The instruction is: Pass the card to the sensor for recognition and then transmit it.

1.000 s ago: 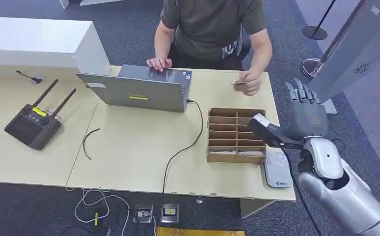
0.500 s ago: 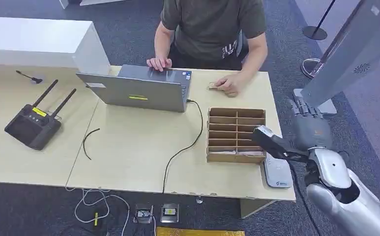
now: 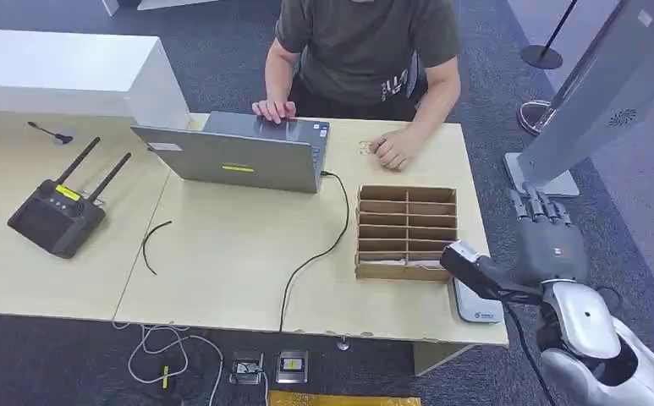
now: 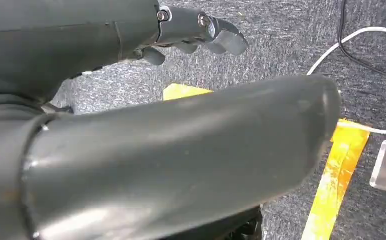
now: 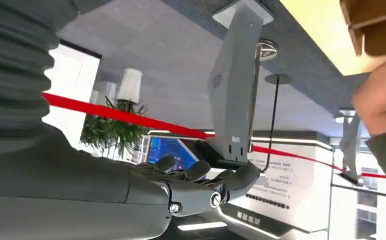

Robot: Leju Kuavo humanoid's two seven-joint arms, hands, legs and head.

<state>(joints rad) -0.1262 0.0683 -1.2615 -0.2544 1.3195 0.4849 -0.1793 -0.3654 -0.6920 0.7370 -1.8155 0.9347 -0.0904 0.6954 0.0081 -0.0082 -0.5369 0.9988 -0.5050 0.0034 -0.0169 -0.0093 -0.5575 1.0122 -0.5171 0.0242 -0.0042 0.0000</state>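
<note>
- Card [image 3: 368,147] on the far side of the table [image 3: 222,254], right at the fingertips of the person's hand [image 3: 395,149], just beyond the cardboard divider box [image 3: 406,230] – looks flat on the surface, long axis roughly side to side, but too small and pale to be sure which way it faces.
- Partly tucked under that person's hand, so only the near-laptop end visible.
- Right hand [image 3: 547,237] off the table's right edge, beside the box, fingers straight and slightly apart, holding nothing.
- Same thing from the right wrist view: fingers [image 5: 200,172] extended, nothing between them, grey kiosk stand [image 5: 235,95] behind.
- Sensor pad [image 3: 475,304] at the near right corner of the table, mostly covered by the right arm's black wrist camera.
- Left hand [image 4: 195,30] hanging over carpet – fingers extended, nothing in them; thumb blocks most of that view.
- Laptop [image 3: 239,152] with the person's other hand on it.
</note>
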